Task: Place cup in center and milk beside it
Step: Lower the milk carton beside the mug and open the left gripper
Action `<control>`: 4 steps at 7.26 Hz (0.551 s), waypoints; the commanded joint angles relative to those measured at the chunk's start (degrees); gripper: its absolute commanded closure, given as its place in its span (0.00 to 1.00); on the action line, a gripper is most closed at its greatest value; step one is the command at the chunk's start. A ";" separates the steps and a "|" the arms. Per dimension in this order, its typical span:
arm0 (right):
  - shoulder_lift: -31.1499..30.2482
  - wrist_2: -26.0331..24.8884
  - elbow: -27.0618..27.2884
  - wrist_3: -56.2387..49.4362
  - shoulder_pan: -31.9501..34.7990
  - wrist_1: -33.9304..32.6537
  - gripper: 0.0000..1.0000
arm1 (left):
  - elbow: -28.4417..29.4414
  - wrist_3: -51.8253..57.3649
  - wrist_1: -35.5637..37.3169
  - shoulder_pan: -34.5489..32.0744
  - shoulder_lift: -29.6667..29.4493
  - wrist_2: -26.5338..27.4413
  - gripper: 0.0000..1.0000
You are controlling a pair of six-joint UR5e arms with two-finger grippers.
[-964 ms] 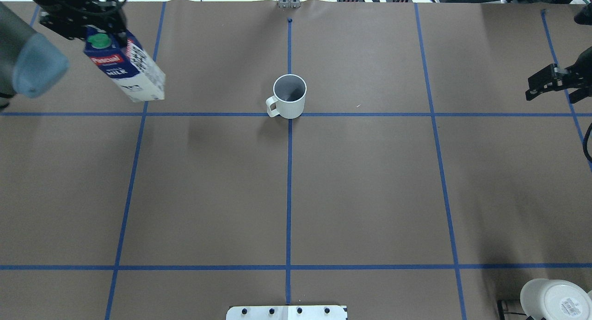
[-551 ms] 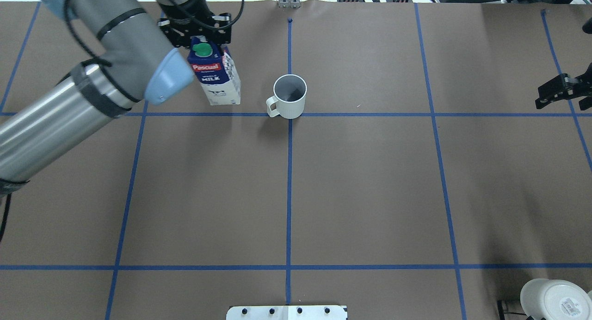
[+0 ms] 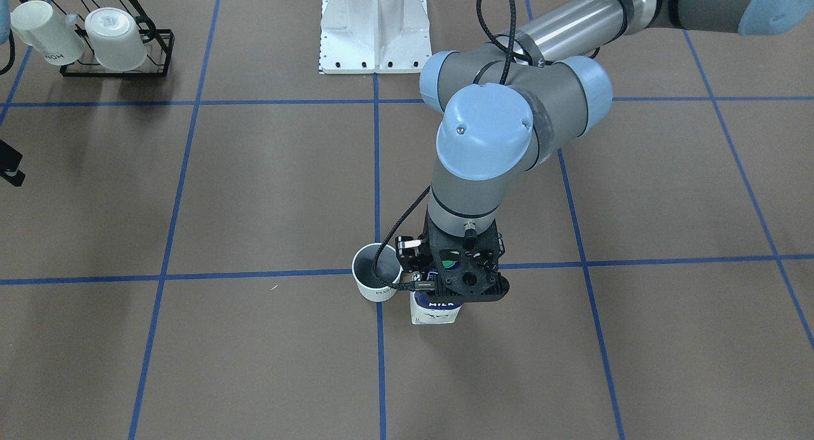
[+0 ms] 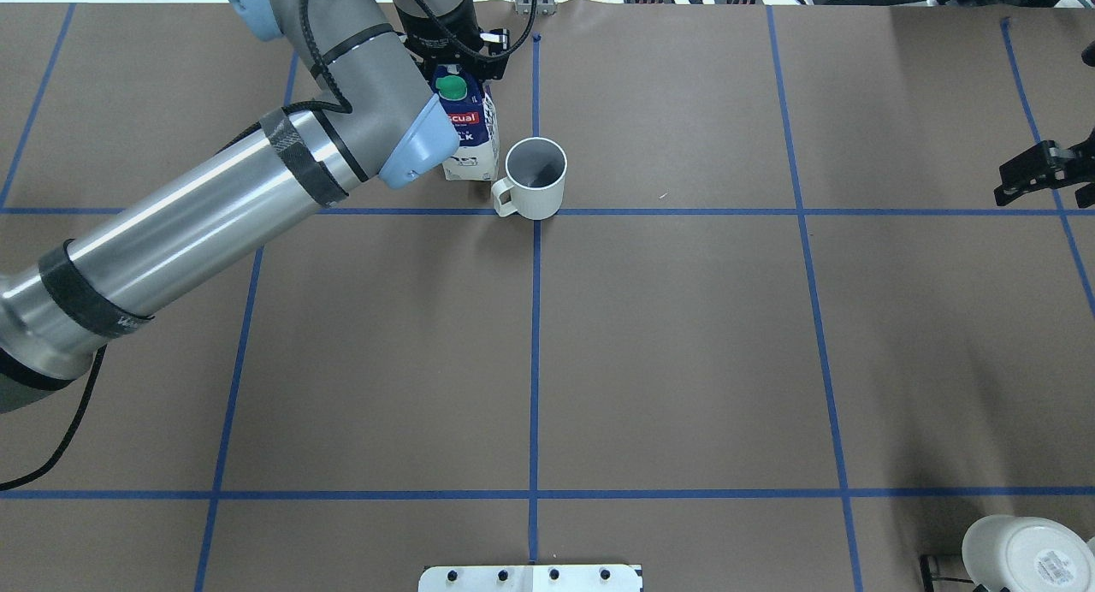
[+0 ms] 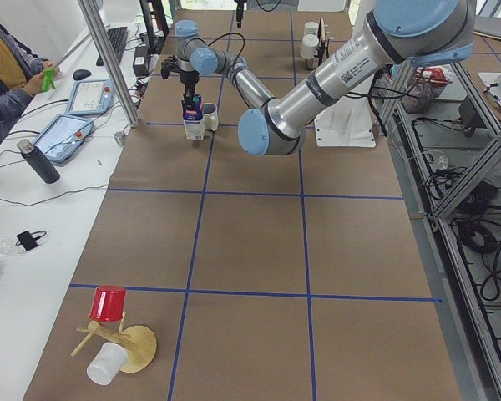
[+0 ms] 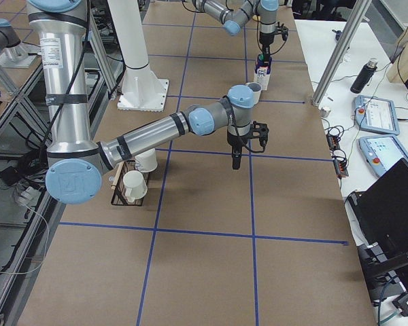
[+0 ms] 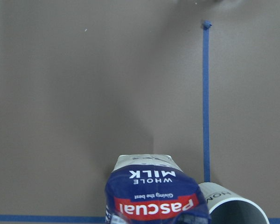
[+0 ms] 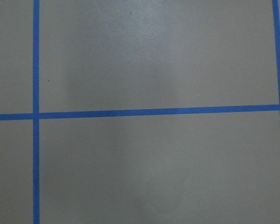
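The cup (image 4: pixel 535 179), a smooth white mug with a dark grey inside, stands on the crossing of blue tape lines at the middle of the far table half. Its handle points toward the near left. It also shows in the front view (image 3: pixel 375 281). The milk (image 4: pixel 470 143), a blue and white carton with a green cap, is upright right next to the cup's left side. My left gripper (image 4: pixel 458 66) is shut on the carton's top from above. I cannot tell if the carton's base touches the table. My right gripper (image 4: pixel 1039 174) hangs empty at the far right edge; it is wide open.
A black wire rack (image 3: pixel 117 42) with two white mugs stands near the robot's right side, and shows in the overhead view (image 4: pixel 1026 553). The white robot base plate (image 3: pixel 374 30) is at the near middle. A wooden stand with a red cup (image 5: pixel 108 305) sits at the table's left end.
My left arm has carried the milk from the far left corner rightward to the cup's side. My right gripper has drawn back slightly toward the right edge.
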 commanded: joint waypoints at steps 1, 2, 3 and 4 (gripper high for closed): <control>-0.19 0.08 0.00 0.02 -0.01 0.00 0.00 | 0.81 -0.06 -0.65 0.99 -0.12 0.38 0.77; -0.02 0.08 -0.09 0.02 -0.01 0.00 0.00 | 1.07 0.03 -1.35 0.99 -0.04 0.38 0.53; -0.02 0.17 0.00 0.02 -0.01 0.00 0.00 | 1.16 0.21 -1.44 0.91 0.05 0.38 0.09; 0.07 0.08 0.00 0.02 -0.01 0.00 0.00 | 1.08 0.03 -1.61 0.90 0.05 0.38 0.02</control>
